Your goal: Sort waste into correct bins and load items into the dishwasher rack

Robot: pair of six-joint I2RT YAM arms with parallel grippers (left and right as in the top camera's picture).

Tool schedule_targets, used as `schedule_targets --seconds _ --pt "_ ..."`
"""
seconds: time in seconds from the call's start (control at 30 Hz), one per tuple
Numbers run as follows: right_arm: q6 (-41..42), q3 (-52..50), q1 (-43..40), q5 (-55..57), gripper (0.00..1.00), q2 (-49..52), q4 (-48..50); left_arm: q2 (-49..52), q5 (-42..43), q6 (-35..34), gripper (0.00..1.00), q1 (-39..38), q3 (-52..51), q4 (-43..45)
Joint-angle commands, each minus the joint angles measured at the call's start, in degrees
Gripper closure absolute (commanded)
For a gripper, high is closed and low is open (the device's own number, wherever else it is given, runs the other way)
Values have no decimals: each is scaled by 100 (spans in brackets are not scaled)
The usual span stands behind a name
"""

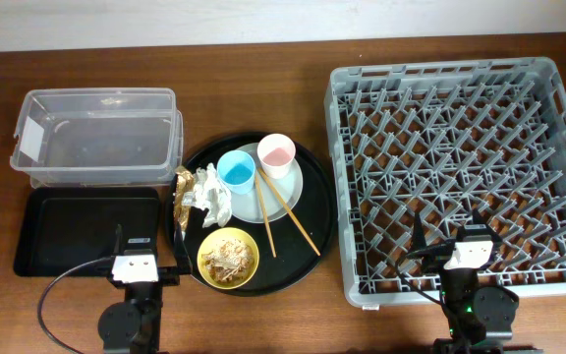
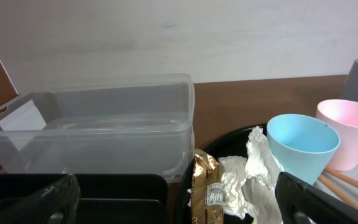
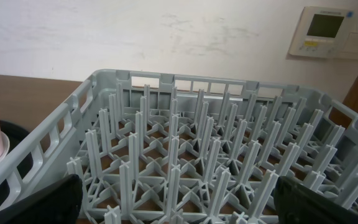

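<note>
On the round black tray point(image 1: 324, 211) lie a white napkin point(image 1: 210, 195), a gold wrapper point(image 1: 182, 197), a blue cup point(image 1: 236, 169), a pink cup point(image 1: 275, 152), wooden chopsticks point(image 1: 289, 218) across a grey-green plate point(image 1: 285, 197), and a yellow bowl point(image 1: 228, 259) holding food scraps. The clear box point(image 1: 96, 133) and the black rectangular tray point(image 1: 86, 231) are at the left. The grey rack point(image 1: 460, 147) is at the right. My left gripper point(image 2: 179, 208) is open and empty, raised, just short of the wrapper point(image 2: 205, 183) and napkin point(image 2: 247, 180). My right gripper point(image 3: 179, 208) is open and empty over the rack's near edge point(image 3: 197, 124).
In the left wrist view the clear box point(image 2: 104, 130) stands behind the black rectangular tray point(image 2: 117, 193), and the blue cup point(image 2: 300, 146) and pink cup point(image 2: 350, 130) stand at the right. Bare wooden table shows between the round tray and the rack.
</note>
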Motion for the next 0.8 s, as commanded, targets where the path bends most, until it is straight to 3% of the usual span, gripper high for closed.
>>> schedule_targets --seconds 0.0,0.67,0.77 --pt "-37 -26 -26 -11 2 -37 -24 -76 46 90 1 -26 -39 4" --pt "-39 -26 -4 -11 2 -37 -24 -76 46 90 1 -26 -39 7" --pt "-37 -26 -4 -11 2 -37 -22 -76 599 11 1 -26 31 -55"
